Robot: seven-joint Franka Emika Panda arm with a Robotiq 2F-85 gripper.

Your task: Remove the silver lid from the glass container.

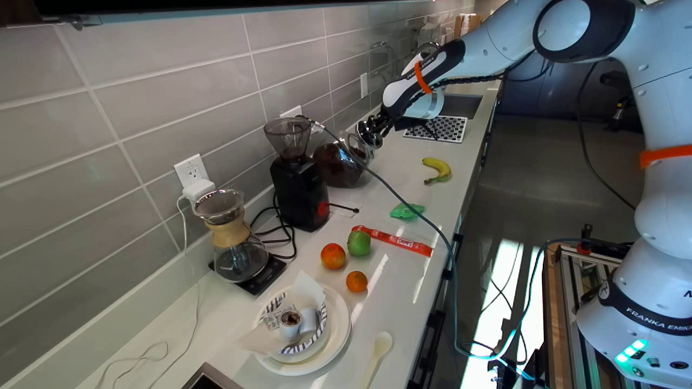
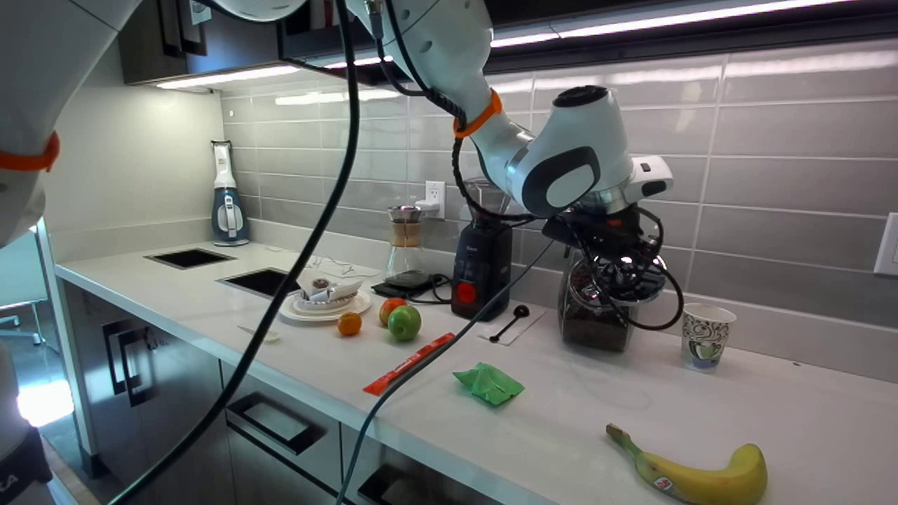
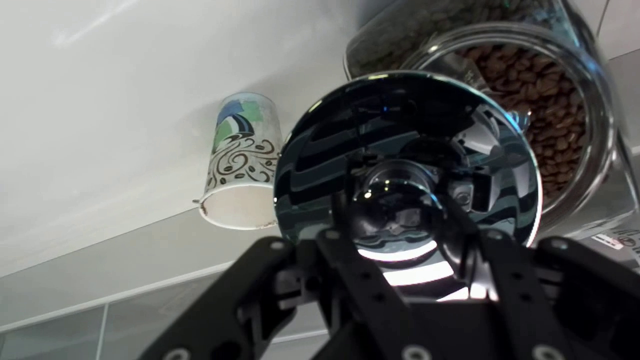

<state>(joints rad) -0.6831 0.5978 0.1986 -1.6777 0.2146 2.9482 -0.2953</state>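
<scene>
The silver lid (image 3: 320,150) is a shiny round disc with a ball knob, seen large in the wrist view. My gripper (image 3: 397,210) is closed around the knob, with a finger on each side. The glass container (image 3: 390,47) holds brown coffee beans, and its round mouth is open to the right of the lid. The lid is off the mouth, tilted, and overlaps one side of the rim in the wrist view. In both exterior views, the lid (image 1: 370,134) (image 2: 635,277) hangs at the upper side of the container (image 1: 336,167) (image 2: 593,330). Whether lid and rim touch is unclear.
A patterned paper cup (image 3: 242,145) stands beside the container, also in an exterior view (image 2: 705,337). A black grinder (image 1: 298,189) stands on the container's other side. The tiled wall (image 2: 772,182) is close behind. A green packet (image 2: 490,383) and banana (image 2: 701,473) lie in front.
</scene>
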